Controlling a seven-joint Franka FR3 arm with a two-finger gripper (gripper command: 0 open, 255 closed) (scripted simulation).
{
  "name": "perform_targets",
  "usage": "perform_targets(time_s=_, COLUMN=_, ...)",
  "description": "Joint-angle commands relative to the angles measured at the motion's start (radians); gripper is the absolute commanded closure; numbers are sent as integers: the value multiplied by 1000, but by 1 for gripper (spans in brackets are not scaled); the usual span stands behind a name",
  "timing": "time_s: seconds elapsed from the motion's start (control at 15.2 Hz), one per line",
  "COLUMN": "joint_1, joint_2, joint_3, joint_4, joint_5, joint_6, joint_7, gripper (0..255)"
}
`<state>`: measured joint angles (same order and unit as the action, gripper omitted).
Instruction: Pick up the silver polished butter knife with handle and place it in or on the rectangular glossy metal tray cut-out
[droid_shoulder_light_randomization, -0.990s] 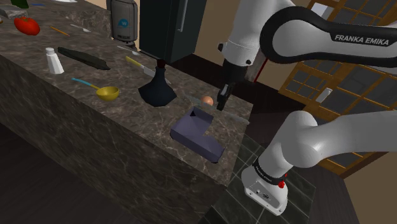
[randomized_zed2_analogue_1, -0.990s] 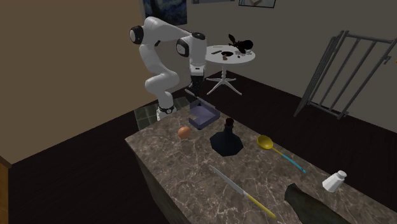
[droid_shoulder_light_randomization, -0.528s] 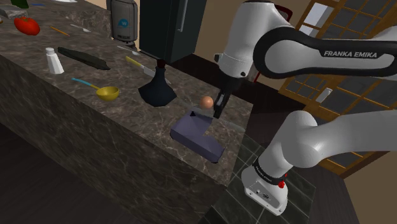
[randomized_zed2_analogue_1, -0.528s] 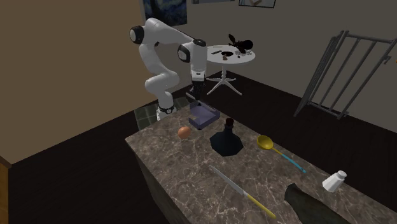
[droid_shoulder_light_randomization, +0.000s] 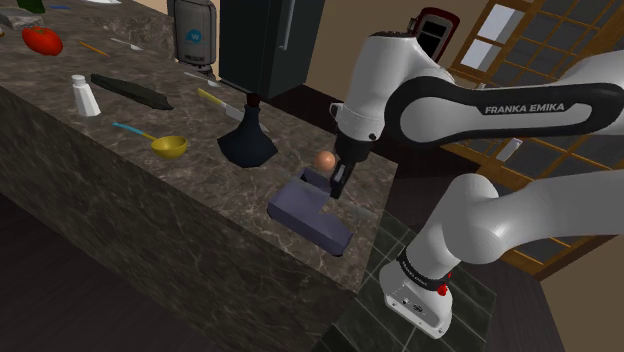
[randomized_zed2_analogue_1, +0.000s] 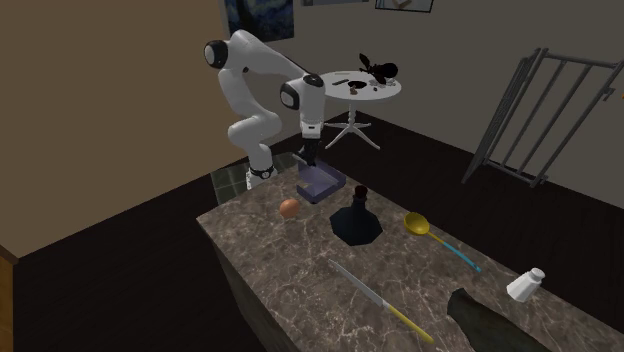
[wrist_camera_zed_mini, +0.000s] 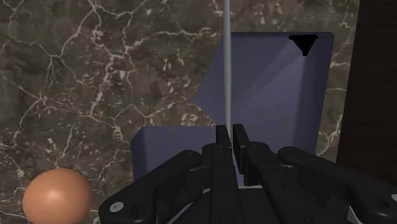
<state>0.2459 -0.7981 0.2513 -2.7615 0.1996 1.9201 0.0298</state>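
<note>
The gripper (wrist_camera_zed_mini: 228, 130) is clamped on the knife (wrist_camera_zed_mini: 227, 63) — pick-up done. It hangs over the tray (droid_shoulder_light_randomization: 300, 210), six o'clock from the egg (droid_shoulder_light_randomization: 324, 160) in the shoulder view — probably only letting go is left.

Clearances around the gripper (droid_shoulder_light_randomization: 338, 185), which clasps the butter knife (wrist_camera_zed_mini: 227, 63) above the purple tray (droid_shoulder_light_randomization: 305, 212) at the end of the table (droid_shoulder_light_randomization: 200, 128). The tray's raised walls bound the way down, and its open floor lies beneath. An egg (droid_shoulder_light_randomization: 325, 160) sits just beside the tray, close to the gripper. A dark vase (droid_shoulder_light_randomization: 247, 140) stands apart along the table, with open marble between it and the tray.
</note>
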Motion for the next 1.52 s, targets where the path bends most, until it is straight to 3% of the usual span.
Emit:
perform_targets(time_s=0.0, joint_1=1, joint_2=10, joint_3=5, joint_4=-23, joint_5=5, joint_6=33, joint_7=-1, gripper=255)
perform_targets(time_s=0.53, joint_1=2, joint_2=14, joint_3=7, joint_4=-30, joint_5=6, joint_6=44, joint_7=-2, gripper=255)
perform_targets(time_s=0.59, joint_1=2, joint_2=14, joint_3=7, joint_4=-30, joint_5=6, joint_6=44, joint_7=-2, gripper=0)
perform_targets(time_s=0.92, joint_1=2, joint_2=14, joint_3=7, joint_4=-30, joint_5=6, joint_6=44, joint_7=-2, gripper=0)
perform_targets(time_s=1.19, joint_1=-8, joint_2=-12, joint_3=-16, joint_4=83, joint_5=-17, joint_6=-95, joint_7=1, gripper=0)
perform_targets(time_s=1.45, joint_1=-8, joint_2=-12, joint_3=-16, joint_4=83, joint_5=-17, joint_6=-95, joint_7=1, gripper=0)
